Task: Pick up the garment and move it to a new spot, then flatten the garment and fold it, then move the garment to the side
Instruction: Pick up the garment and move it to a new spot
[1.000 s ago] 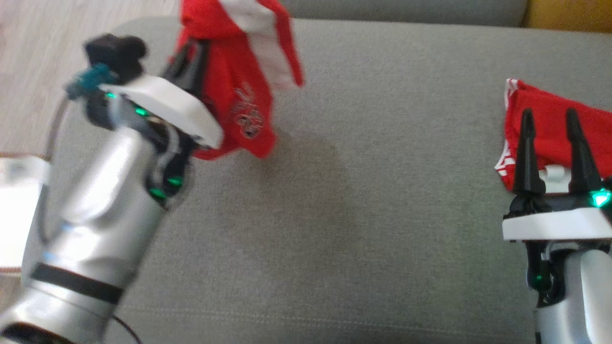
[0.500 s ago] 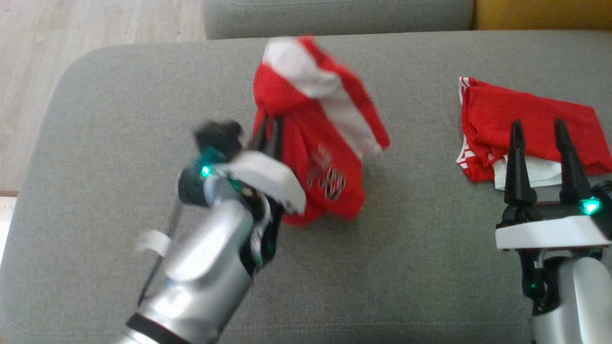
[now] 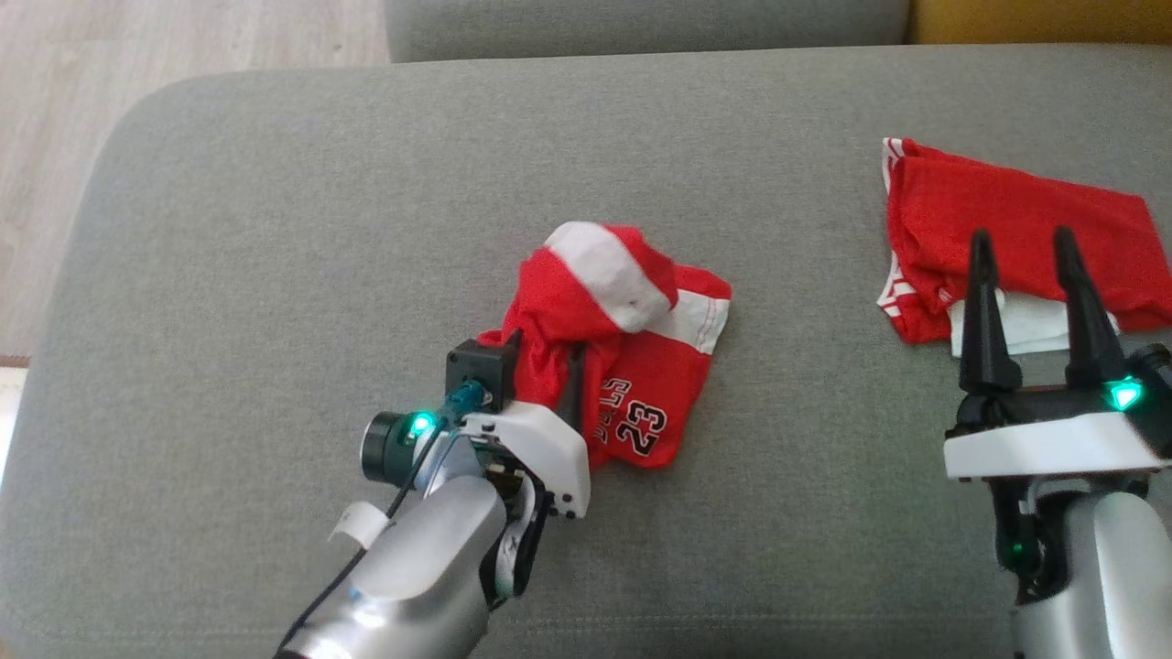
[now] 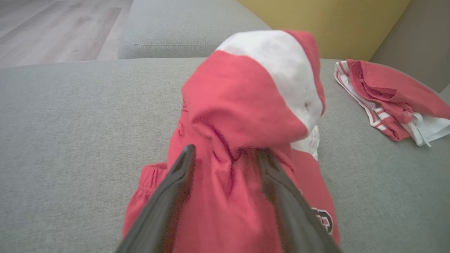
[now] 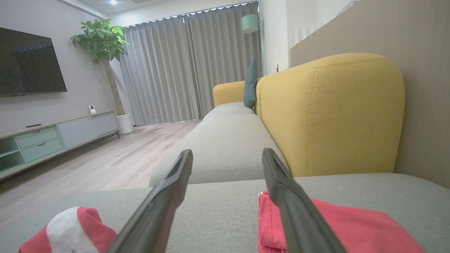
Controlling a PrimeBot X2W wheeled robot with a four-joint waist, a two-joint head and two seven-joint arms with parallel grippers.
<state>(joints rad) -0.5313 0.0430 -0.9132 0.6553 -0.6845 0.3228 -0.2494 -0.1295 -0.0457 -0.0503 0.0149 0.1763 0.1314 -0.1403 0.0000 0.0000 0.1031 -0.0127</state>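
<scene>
Grey upholstery covers the sofa seat (image 3: pixel 275 229) on which all items lie. The red garment (image 3: pixel 641 403) sits crumpled near the middle of the seat, with a white panel bunched on top and the number 23 printed on its near side. The left gripper (image 3: pixel 545 364) is at the garment's near-left edge, fingers pointing into the cloth. In the left wrist view the two fingers (image 4: pixel 168 196) stand apart, and a raised fold of the garment (image 4: pixel 242 105) lies between and over their tips; the jaws are not pressed together on it. The right gripper (image 3: pixel 1021 240) hovers at the right of the seat, jaws wide apart and holding nothing. Its fingertips overlap the near edge of a second red garment (image 3: pixel 1007 197), which lies folded at the far right, well apart from the first. A yellow backrest (image 5: pixel 330 112) stands beyond the seat on the right.
</scene>
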